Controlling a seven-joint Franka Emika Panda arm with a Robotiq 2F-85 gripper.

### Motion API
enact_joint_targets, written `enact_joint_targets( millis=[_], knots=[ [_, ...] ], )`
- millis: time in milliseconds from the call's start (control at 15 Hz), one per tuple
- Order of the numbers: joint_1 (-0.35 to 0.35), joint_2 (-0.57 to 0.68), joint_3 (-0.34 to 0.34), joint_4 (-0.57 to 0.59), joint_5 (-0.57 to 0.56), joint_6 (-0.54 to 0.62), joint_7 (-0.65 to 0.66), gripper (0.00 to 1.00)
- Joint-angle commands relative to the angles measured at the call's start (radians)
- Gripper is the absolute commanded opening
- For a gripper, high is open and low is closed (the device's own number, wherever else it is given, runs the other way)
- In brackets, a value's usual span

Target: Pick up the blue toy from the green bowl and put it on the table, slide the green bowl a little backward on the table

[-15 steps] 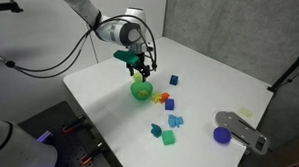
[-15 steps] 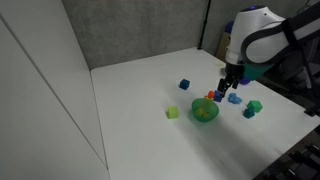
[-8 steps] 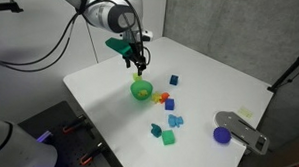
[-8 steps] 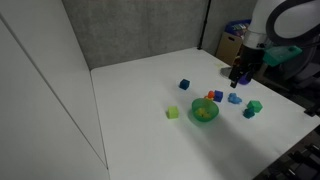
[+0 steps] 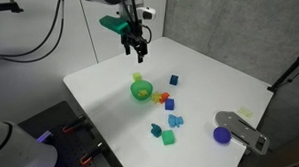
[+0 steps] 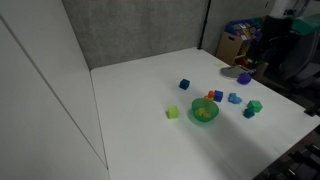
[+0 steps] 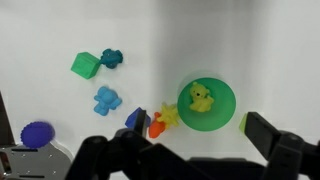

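Note:
The green bowl [image 7: 222, 112] stands on the white table [image 5: 110, 82] and holds a yellow toy [image 7: 202, 98]. It shows in both exterior views [image 5: 140, 90] [image 6: 204, 112]. The dark-blue toy [image 7: 112, 58] lies on the table beside a green cube [image 7: 86, 66], apart from the bowl, and also shows in both exterior views [image 5: 156, 129] [image 6: 248, 113]. My gripper [image 7: 197, 142] is open and empty, high above the table behind the bowl in an exterior view [image 5: 138, 53].
A sky-blue toy [image 7: 106, 99], a blue cube [image 7: 135, 118], a red piece [image 7: 157, 125] and a yellow star [image 7: 170, 117] lie beside the bowl. A yellow-green cube [image 7: 244, 121] sits at its other side. A purple round piece [image 5: 222, 135] rests on a grey object [image 5: 243, 132].
My gripper has risen from well above the bowl and drawn back toward the table's far edge. It stays open and empty. The bowl and toys have not moved.

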Motion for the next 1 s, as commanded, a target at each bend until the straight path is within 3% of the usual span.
enact_joint_targets(
  millis=[0, 267, 333, 933],
  knots=[
    [-0.010, -0.056, 0.004, 0.048, 0.009, -0.082, -0.016, 1.00],
    [-0.005, -0.076, -0.002, 0.044, 0.037, -0.096, -0.068, 1.00],
    [-0.009, -0.068, 0.008, 0.046, 0.007, -0.082, -0.016, 1.00],
    [-0.008, -0.067, 0.007, 0.042, 0.018, -0.082, -0.039, 1.00]
  ],
)
